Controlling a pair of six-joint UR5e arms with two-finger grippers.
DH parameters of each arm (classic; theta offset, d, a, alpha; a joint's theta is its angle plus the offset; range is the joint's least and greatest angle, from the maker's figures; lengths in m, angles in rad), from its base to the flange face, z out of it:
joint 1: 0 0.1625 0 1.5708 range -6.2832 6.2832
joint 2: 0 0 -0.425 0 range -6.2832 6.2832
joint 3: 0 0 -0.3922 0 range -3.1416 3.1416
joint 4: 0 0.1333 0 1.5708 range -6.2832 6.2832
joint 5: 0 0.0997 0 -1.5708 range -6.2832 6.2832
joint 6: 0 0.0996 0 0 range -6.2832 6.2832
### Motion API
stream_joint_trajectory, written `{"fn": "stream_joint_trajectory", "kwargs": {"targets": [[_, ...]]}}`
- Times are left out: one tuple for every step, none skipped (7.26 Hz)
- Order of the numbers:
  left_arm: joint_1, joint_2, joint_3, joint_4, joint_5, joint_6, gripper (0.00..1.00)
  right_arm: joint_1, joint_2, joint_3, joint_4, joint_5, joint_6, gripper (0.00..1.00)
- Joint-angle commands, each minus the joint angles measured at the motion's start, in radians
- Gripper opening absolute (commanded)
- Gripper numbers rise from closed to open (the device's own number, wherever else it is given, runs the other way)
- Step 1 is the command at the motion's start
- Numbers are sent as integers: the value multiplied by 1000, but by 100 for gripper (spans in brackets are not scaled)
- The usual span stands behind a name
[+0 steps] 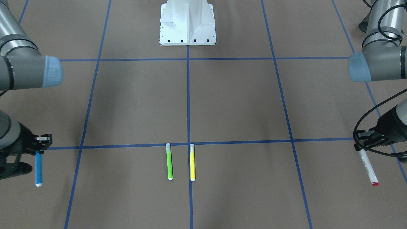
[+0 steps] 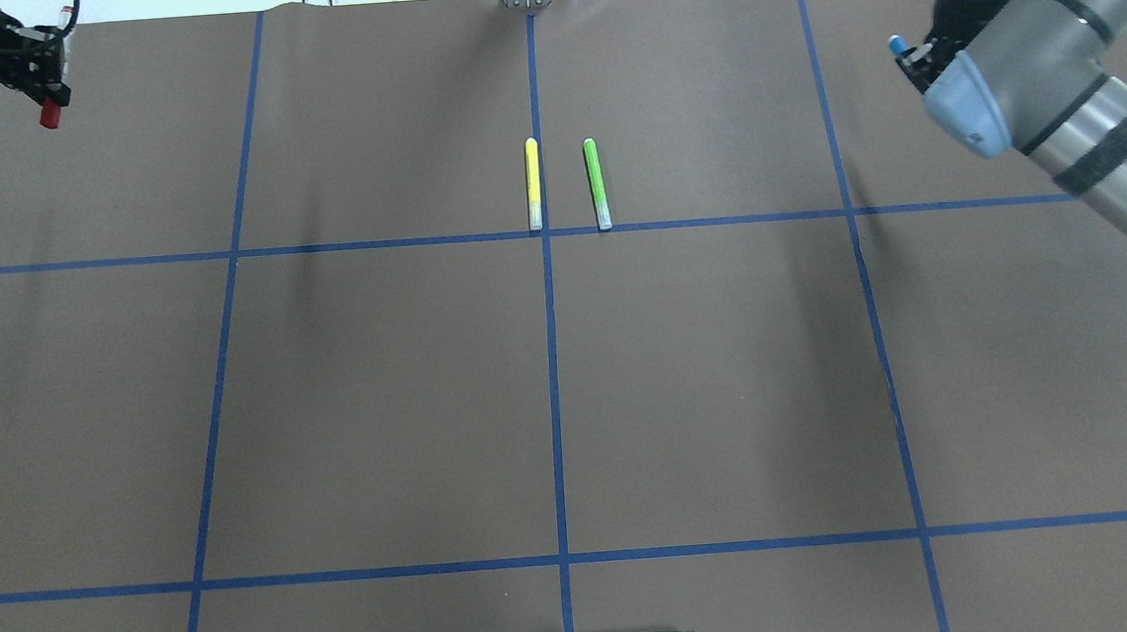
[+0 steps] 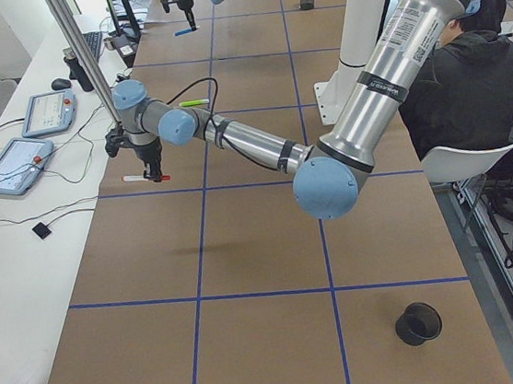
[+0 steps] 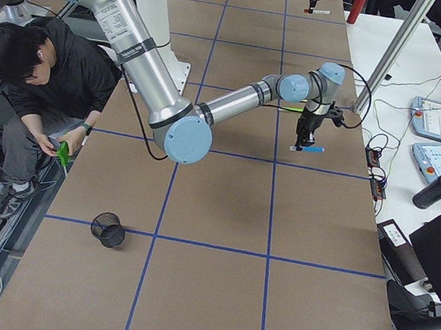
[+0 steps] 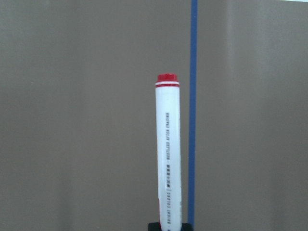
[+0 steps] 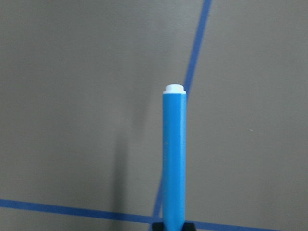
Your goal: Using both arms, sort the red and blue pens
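Left gripper: the black two-finger left gripper [image 1: 361, 144] is clamped on one end of the slim white-barrelled red pen [image 5: 168, 154]. The pen juts straight out ahead of the fingers, with a blue tape line just beside its barrel.
Middle: the slim yellow marker [image 2: 533, 184] and slim green marker [image 2: 597, 183] lie side by side on the brown paper-covered table [image 2: 381, 398], well apart from both sets of fingers.
Right gripper: the black two-finger right gripper [image 1: 39, 144] grasps the slim blue-barrelled pen [image 6: 173, 159] by one end, white tip pointing away from the fingers.
Doing it well: each pen is out at its own side. Carry it to the black mesh cup on that side and lower it in end first, then part the fingers gently.
Hard to see: the wrist views cut the fingers off at the bottom edge. Overhead, the right arm's wrist hides its fingers. Neither pen touches the table.
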Motion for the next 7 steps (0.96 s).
{"fn": "stream_joint_trajectory", "kwargs": {"targets": [[-47, 131, -162, 100, 13, 144, 0, 74, -150, 173, -154, -4, -196, 0], [-72, 172, -210, 159, 50, 242, 0, 84, -207, 263, -229, -11, -211, 0], [-102, 224, -239, 178, 62, 342, 0, 96, -265, 306, -241, -39, -262, 0], [-134, 261, -264, 179, 123, 384, 0, 126, -292, 310, -248, -53, -359, 0], [-139, 371, -327, 181, 193, 411, 0, 153, -318, 311, -285, -86, -442, 0], [-153, 421, -347, 205, 196, 494, 0, 179, -353, 307, -288, -102, -553, 0], [-197, 453, -355, 255, 197, 579, 0, 217, -397, 310, -288, -102, -601, 0]]}}
